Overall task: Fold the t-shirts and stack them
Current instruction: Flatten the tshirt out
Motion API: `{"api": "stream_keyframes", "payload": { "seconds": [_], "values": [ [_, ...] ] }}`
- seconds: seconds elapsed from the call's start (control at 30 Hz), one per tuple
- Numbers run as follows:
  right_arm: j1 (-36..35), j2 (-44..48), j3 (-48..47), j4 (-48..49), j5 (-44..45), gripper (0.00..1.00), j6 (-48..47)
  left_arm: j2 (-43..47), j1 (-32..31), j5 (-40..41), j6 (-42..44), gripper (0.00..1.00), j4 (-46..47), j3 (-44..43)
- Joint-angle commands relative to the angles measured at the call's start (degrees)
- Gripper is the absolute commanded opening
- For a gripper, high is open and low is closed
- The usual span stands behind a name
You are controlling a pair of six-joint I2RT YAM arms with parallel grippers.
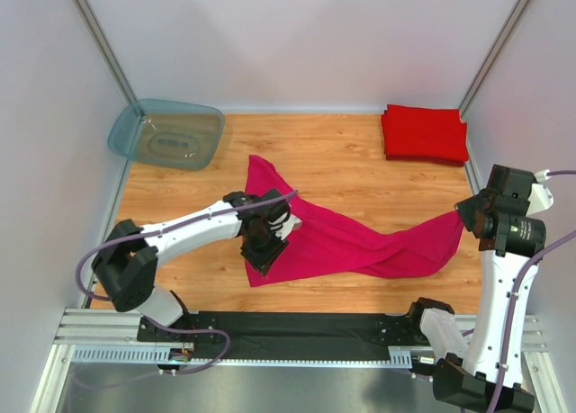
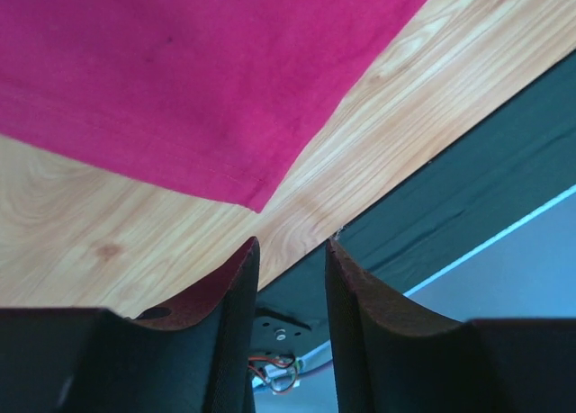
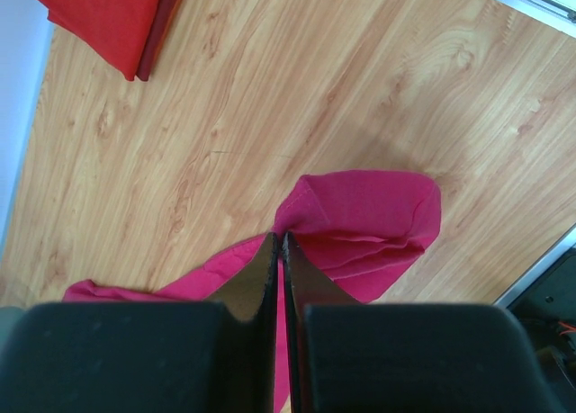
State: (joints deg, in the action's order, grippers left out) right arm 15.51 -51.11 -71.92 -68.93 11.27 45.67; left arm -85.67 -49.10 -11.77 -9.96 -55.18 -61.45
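Note:
A magenta-pink t-shirt (image 1: 351, 242) lies unfolded and stretched across the wooden table. Its right end is lifted off the wood, and my right gripper (image 1: 463, 213) is shut on that end. In the right wrist view the jaws (image 3: 281, 240) pinch a bunched fold of the pink t-shirt (image 3: 369, 215). My left gripper (image 1: 263, 258) hovers over the shirt's near-left corner. The left wrist view shows it open (image 2: 290, 249) with nothing between its fingers and the pink corner (image 2: 225, 116) just ahead. Folded red t-shirts (image 1: 424, 133) sit stacked at the back right, and the stack (image 3: 108, 17) also shows in the right wrist view.
A translucent blue-grey plastic tub (image 1: 167, 134) stands at the back left corner. A black mat (image 1: 297, 327) runs along the near edge between the arm bases, and that mat (image 2: 450, 188) also shows in the left wrist view. White walls close in the sides.

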Motion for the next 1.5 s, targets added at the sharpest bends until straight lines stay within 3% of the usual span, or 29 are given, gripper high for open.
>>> {"api": "stream_keyframes", "payload": {
  "seconds": [0.0,0.8,0.9,0.93,0.97,1.0,1.07,1.2,1.3,1.33,1.47],
  "values": [
    [-0.04,0.84,-0.5,2.48,-0.45,0.0,0.91,-3.89,-1.43,-1.51,2.14,0.42,-1.51,-0.43],
    [-0.04,1.28,0.38,3.62,-0.72,0.0,1.53,-16.9,-1.96,1.83,2.75,0.42,5.78,2.91],
    [-0.04,1.28,0.73,3.89,-0.63,0.0,1.61,-16.37,-2.23,4.63,1.79,0.28,5.61,3.09],
    [-0.04,1.28,0.9,3.89,-0.63,0.0,1.62,-16.02,-2.23,5.26,1.61,0.21,5.43,2.83],
    [-0.04,1.28,0.99,3.97,-0.55,0.0,1.62,-15.67,-2.23,6.31,1.35,0.06,5.26,2.74],
    [-0.04,1.28,0.99,3.97,-0.72,0.0,1.79,-15.32,-2.23,8.67,0.99,0.01,3.95,2.39],
    [-0.04,0.84,0.38,4.15,-0.9,0.0,1.88,-13.13,-2.23,11.58,0.03,0.0,1.49,0.11],
    [-0.04,-1.35,-5.32,2.31,-1.16,0.0,2.49,-5.93,-2.31,28.32,-2.26,0.0,-10.26,-9.98],
    [-0.04,-4.59,-14.19,-0.5,-1.07,0.0,2.93,-1.7,-2.31,42.9,-6.47,0.0,-20.62,-25.25],
    [-0.04,-5.39,-17.26,-2.25,-1.07,0.0,2.85,-1.35,-2.31,45.93,-7.61,0.0,-23.37,-34.35],
    [-0.04,-10.66,-31.06,-4.72,-7.72,0.0,1.18,-3.36,-2.31,57.98,-14.55,0.0,-37.95,-57.24]
  ]
}}
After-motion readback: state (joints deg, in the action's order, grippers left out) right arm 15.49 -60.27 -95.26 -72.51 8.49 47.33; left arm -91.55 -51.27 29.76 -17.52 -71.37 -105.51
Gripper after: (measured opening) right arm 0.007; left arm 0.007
